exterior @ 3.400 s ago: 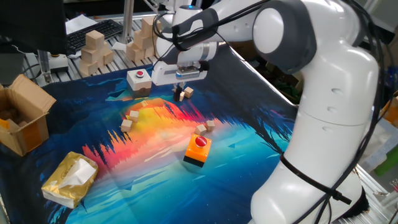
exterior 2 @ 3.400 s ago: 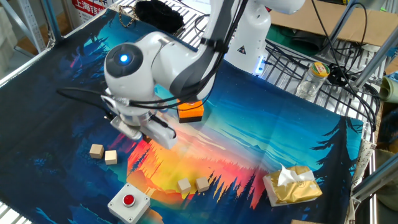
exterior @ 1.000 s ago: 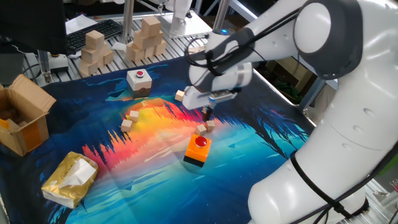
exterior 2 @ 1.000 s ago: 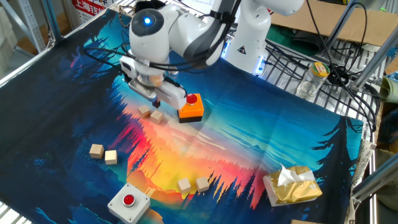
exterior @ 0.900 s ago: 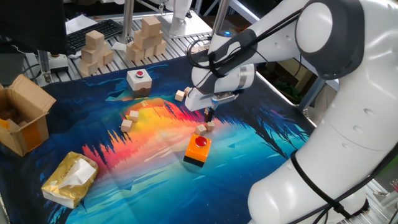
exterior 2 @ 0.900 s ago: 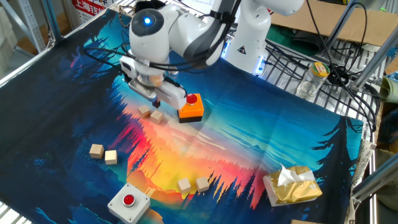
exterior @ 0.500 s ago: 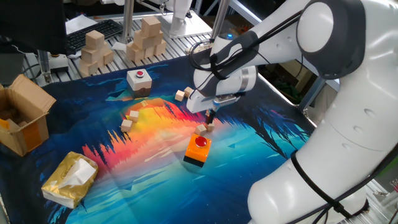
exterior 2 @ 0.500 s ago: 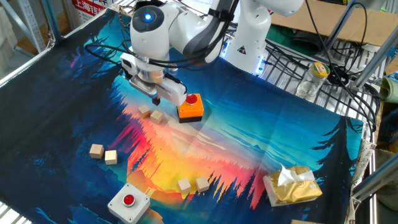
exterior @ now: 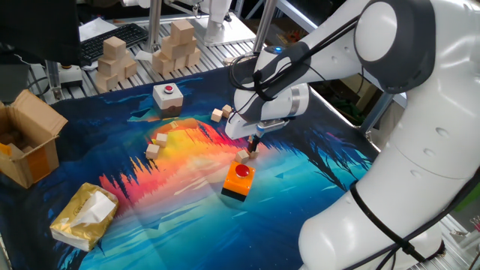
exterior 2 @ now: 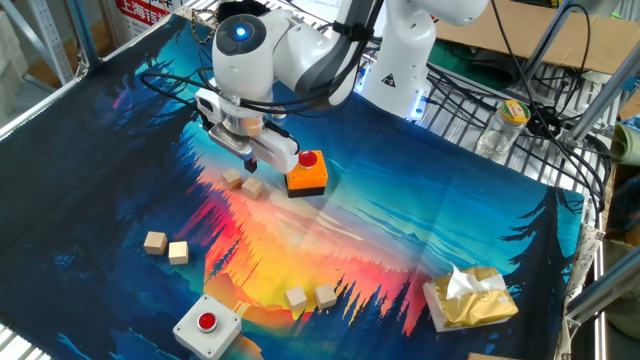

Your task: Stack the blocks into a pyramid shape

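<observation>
I keep the arm [exterior 2: 300, 50] low beside the orange button box [exterior 2: 306, 173]. The fingers [exterior 2: 254, 160] hang above two blocks [exterior 2: 243, 183] just beside that box; their opening I cannot tell. I should descend centred, without pushing either.

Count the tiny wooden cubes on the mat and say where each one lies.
6, in three pairs: two beside the orange button box, two on the mat's dark side, two between the white button box and the tissue pack. The arm may hide more.

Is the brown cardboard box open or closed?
Open. The cardboard box has its flaps standing up and spread apart.
</observation>
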Robot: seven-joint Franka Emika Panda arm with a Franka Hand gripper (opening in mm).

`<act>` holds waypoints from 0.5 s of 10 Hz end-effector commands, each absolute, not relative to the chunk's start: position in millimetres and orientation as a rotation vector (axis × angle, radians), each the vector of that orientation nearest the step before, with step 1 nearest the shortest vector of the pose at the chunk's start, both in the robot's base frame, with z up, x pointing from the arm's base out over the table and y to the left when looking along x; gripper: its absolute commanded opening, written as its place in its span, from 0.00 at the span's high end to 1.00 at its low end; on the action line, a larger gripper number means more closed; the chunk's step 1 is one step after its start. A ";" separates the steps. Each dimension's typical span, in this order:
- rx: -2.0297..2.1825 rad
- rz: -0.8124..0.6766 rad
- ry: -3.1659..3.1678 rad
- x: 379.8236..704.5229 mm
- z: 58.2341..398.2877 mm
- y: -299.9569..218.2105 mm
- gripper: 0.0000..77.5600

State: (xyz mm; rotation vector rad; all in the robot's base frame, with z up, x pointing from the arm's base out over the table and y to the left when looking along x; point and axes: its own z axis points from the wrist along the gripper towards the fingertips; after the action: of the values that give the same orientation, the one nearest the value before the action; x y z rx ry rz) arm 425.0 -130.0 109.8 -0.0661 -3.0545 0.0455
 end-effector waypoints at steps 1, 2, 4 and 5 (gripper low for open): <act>-0.099 0.041 -3.058 423.4 105.4 -126.7 1.00; -0.111 0.040 -3.059 422.4 103.1 -123.2 1.00; -0.128 0.041 -3.058 424.1 102.4 -118.5 1.00; -0.132 0.041 -3.058 427.1 100.2 -117.9 1.00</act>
State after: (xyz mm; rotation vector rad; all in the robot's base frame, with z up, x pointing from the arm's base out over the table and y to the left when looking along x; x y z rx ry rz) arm 423.9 -118.1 101.0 -0.1283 -3.0552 0.0402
